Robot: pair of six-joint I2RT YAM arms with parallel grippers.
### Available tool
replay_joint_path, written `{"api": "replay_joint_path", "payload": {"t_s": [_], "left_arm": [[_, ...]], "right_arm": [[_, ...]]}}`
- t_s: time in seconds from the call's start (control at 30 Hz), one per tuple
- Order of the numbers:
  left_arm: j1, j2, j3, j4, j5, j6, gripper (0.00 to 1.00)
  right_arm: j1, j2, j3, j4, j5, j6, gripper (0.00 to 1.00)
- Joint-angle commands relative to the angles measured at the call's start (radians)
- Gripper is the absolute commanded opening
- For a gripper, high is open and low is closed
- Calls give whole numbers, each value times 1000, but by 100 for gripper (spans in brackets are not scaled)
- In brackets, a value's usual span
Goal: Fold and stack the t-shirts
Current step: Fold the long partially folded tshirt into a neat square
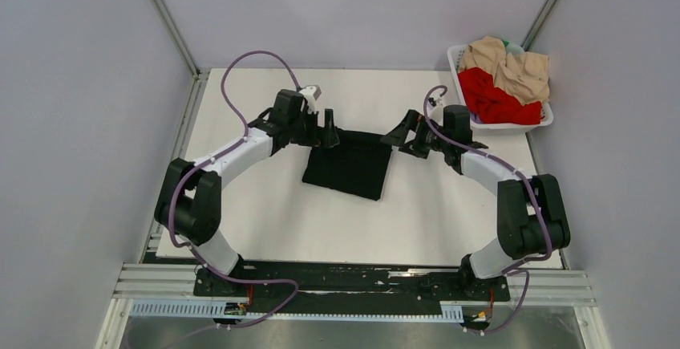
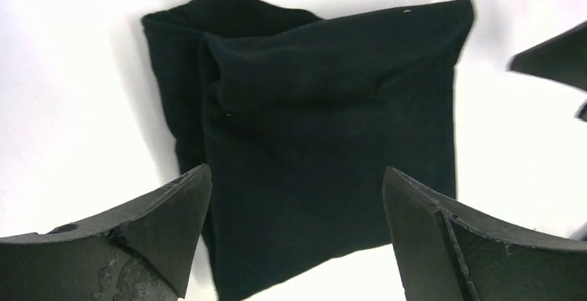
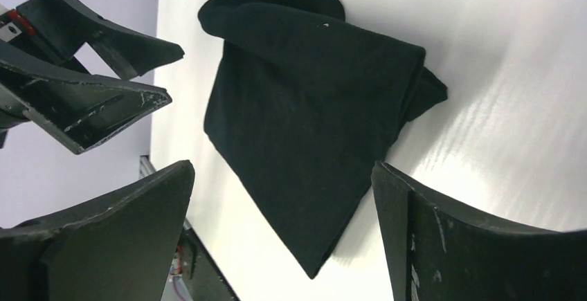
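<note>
A black t-shirt (image 1: 350,166) lies folded into a rough square in the middle of the white table; it also shows in the left wrist view (image 2: 325,142) and the right wrist view (image 3: 311,121). My left gripper (image 1: 329,135) hovers at its far left corner, open and empty (image 2: 294,211). My right gripper (image 1: 398,137) hovers at its far right corner, open and empty (image 3: 284,211). A red t-shirt (image 1: 497,96) and a beige t-shirt (image 1: 513,64) lie crumpled in the white basket (image 1: 513,127) at the back right.
The left gripper's fingers (image 3: 104,100) show at the left of the right wrist view. Grey walls enclose the table (image 1: 265,221) on the left, back and right. The arm bases sit on a rail at the near edge (image 1: 353,285).
</note>
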Motion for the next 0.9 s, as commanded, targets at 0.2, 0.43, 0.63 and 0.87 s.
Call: {"api": "replay_joint_path", "payload": {"t_s": [0.2, 0.43, 0.63, 0.87], "left_arm": [[7, 232, 228, -77, -114, 183, 79], [9, 317, 310, -57, -113, 183, 61], [9, 367, 365, -38, -108, 183, 44], [17, 367, 395, -68, -151, 161, 0]], "right_arm": [[-2, 54, 58, -8, 95, -212, 93], [1, 214, 180, -7, 79, -224, 76], [21, 297, 254, 0, 61, -219, 51], [51, 320, 289, 1, 41, -217, 5]]}}
